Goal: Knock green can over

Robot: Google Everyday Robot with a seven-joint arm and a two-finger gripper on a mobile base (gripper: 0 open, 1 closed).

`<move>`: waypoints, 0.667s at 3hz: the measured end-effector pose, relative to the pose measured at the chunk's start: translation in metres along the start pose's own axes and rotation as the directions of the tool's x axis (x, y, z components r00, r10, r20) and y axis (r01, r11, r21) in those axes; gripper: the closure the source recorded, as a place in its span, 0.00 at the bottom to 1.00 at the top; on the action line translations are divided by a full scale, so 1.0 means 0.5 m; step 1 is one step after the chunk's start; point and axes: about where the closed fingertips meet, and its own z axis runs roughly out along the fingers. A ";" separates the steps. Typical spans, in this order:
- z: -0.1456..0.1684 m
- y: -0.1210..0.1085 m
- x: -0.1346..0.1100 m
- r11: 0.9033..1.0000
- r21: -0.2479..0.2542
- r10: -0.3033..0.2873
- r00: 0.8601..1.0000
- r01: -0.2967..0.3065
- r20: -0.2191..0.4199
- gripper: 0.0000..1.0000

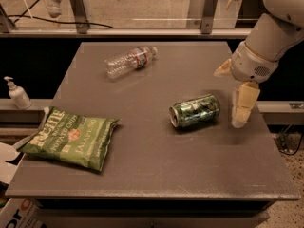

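Your gripper (243, 106) hangs at the right edge of the table (156, 179), pointing down with its tip close above the surface. It is spread wide open, and nothing is caught in it. Just to its left, apart from it, the green can (194, 111) lies on its side, silver top facing left. Farther left and toward the far edge, a clear plastic bottle (130, 61) lies flat. At the near left corner rests a green chip bag (71, 137).
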 end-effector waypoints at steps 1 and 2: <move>-0.013 0.009 0.051 0.996 -0.014 0.092 0.988 -0.091 0.123 0.00; -0.031 0.019 0.102 0.984 -0.044 0.176 0.958 -0.170 0.227 0.00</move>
